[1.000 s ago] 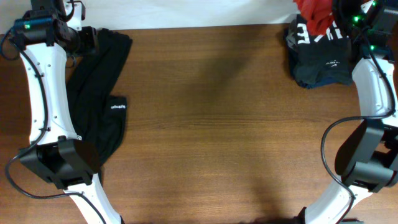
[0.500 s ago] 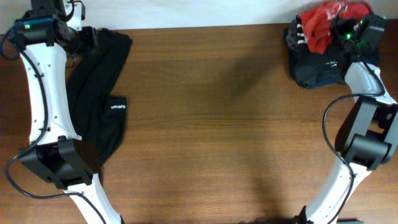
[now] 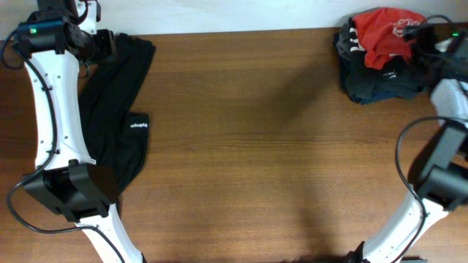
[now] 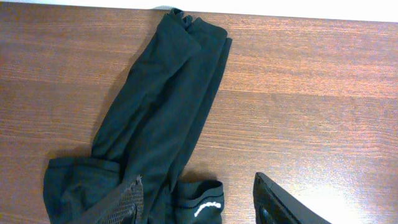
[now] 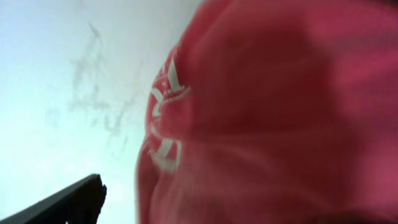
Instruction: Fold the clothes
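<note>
Overhead puts the orange-red printed T-shirt [image 3: 382,28] on the dark clothes pile [image 3: 374,79] far right, my right tool [image 3: 424,38] beside it, gap untellable; only my left wrist view shows the left tool [image 4: 196,185] apart over the long black garment [image 4: 161,106].

Light is bright and even from above, just soft shadows on the table [image 3: 256,183] and a patch of glare in the left wrist view. The left wrist view is sharp. The right wrist one's a mess: the red shirt [image 5: 280,124] sits way too close and is totally blurred.
</note>
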